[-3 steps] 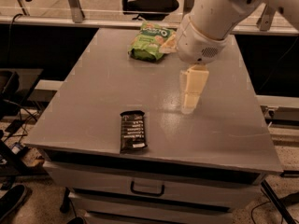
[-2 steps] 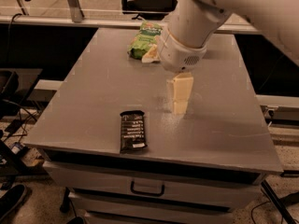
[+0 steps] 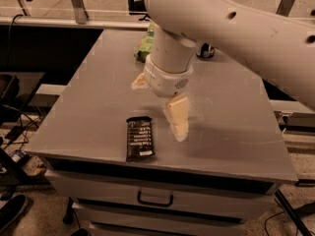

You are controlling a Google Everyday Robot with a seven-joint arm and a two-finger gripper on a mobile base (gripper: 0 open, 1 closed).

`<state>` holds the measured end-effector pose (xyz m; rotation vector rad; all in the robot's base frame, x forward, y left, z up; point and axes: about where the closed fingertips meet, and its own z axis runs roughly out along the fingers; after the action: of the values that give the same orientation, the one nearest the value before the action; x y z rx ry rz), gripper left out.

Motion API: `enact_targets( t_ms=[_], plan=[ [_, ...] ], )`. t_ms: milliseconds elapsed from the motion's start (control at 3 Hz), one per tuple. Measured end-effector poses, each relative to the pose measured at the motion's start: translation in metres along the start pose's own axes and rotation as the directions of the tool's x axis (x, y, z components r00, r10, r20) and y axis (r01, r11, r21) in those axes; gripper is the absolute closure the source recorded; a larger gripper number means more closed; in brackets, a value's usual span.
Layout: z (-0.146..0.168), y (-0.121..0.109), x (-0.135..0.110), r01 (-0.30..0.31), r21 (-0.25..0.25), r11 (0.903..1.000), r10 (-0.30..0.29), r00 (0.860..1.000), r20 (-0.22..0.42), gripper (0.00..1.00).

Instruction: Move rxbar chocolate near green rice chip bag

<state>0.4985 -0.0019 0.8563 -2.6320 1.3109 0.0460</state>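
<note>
Closest is a drawer front with a dark metal handle (image 3: pixel 155 199), under a plain grey table (image 3: pixel 88 112) with a smooth matte top. To the left the floor holds loose cables (image 3: pixel 12 127) and a dark shoe (image 3: pixel 12 213).

The chocolate bar (image 3: pixel 139 137) lies flat near the table's front edge, its long side running front to back. Its wrapper is black with rows of white text.

Just right of the bar, not touching it, the gripper (image 3: pixel 158 111) hangs low over the table on a thick white arm (image 3: pixel 221 23). Its cream fingers (image 3: pixel 177 117) are spread apart with nothing between them.

Further back, the light-green chip bag (image 3: pixel 146 43) sits near the far edge, half hidden behind the arm and well apart from the bar. A small dark can (image 3: pixel 205 50) stands to its right. Beyond the table are a metal post (image 3: pixel 78 4) and a pale floor.
</note>
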Motion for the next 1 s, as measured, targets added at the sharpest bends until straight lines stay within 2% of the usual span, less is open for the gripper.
enact_targets(
  t_ms=[333,667,1000],
  plan=[
    [0.012,0.003,-0.013,0.073,-0.032,0.9969,-0.073,0.997,-0.018,0.00],
    [0.021,0.005,-0.032,0.147,-0.056,0.9875,-0.148,0.989,-0.018,0.00],
    [0.025,0.005,-0.041,0.187,-0.067,0.9800,-0.189,0.982,-0.013,0.00]
  ],
)
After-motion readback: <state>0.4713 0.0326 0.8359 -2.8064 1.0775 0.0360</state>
